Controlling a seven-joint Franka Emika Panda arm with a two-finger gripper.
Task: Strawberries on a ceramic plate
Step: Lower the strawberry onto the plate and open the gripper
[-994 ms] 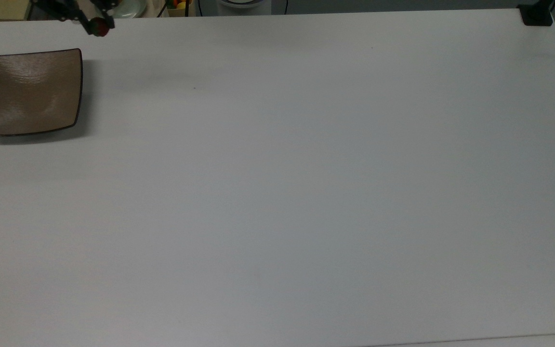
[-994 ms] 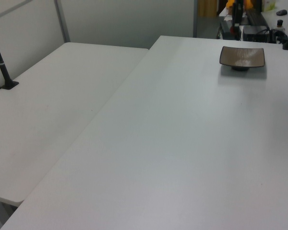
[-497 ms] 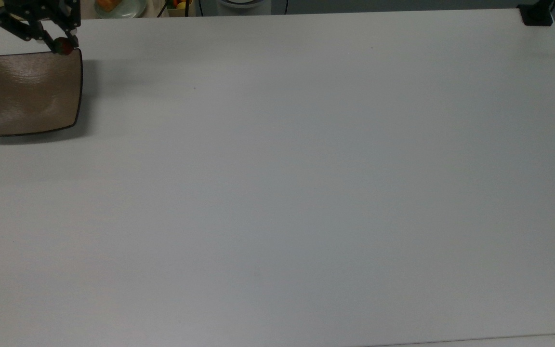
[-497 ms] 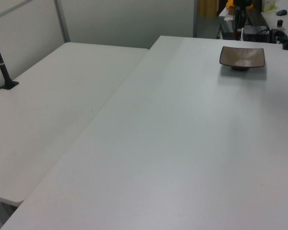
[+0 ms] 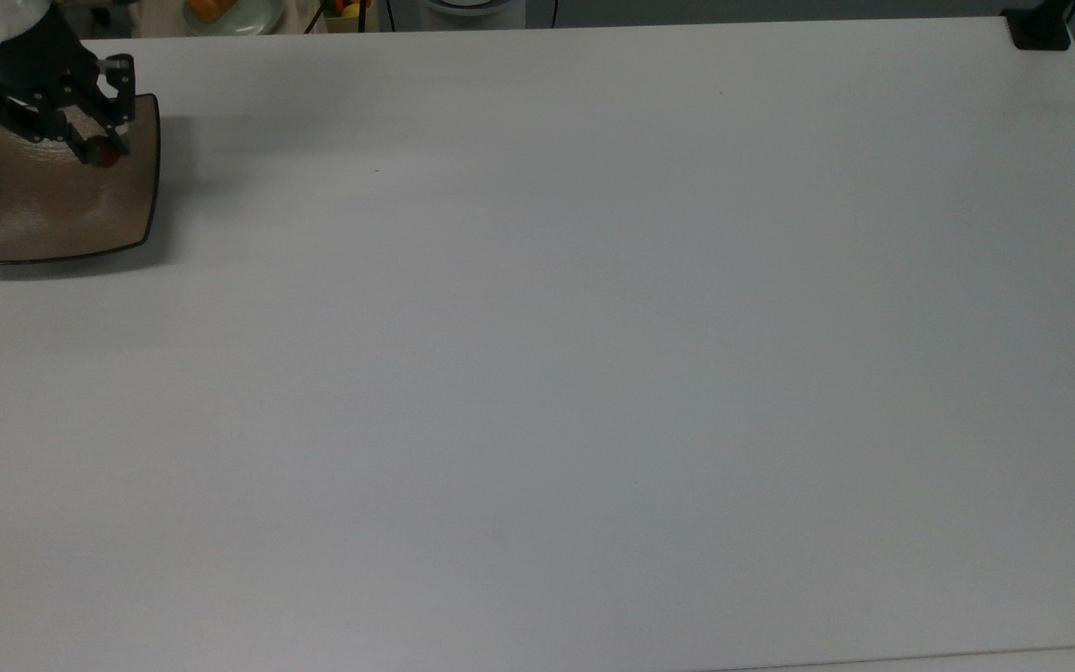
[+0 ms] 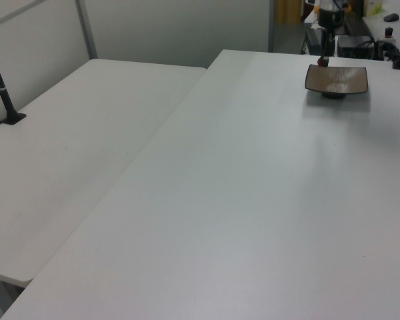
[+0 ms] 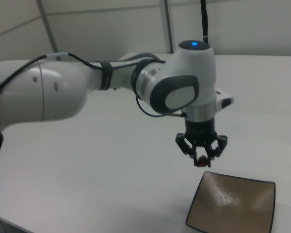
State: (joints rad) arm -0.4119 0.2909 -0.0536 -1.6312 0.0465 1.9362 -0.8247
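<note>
A square glossy brown ceramic plate (image 5: 43,210) with a dark rim lies at the top view's far left, and also appears as the plate (image 6: 343,81) in the left view and the plate (image 7: 235,206) in the right view. My gripper (image 5: 101,152) hangs over the plate's upper part, shut on a tiny red strawberry (image 5: 105,153). In the right view the gripper (image 7: 202,160) holds the strawberry (image 7: 202,160) a little above the plate's far left corner. In the left view the gripper (image 6: 323,60) sits at the plate's far left edge.
The white table (image 5: 537,373) stretches wide to the top view's right. A pale green dish (image 5: 231,13) with orange food sits beyond the table's far edge. A black mount (image 5: 1039,28) stands at the far right corner. A second white table (image 6: 67,153) adjoins in the left view.
My gripper has carried the strawberry from beyond the plate's upper right corner down and leftward in the top view, so it now hangs over the plate.
</note>
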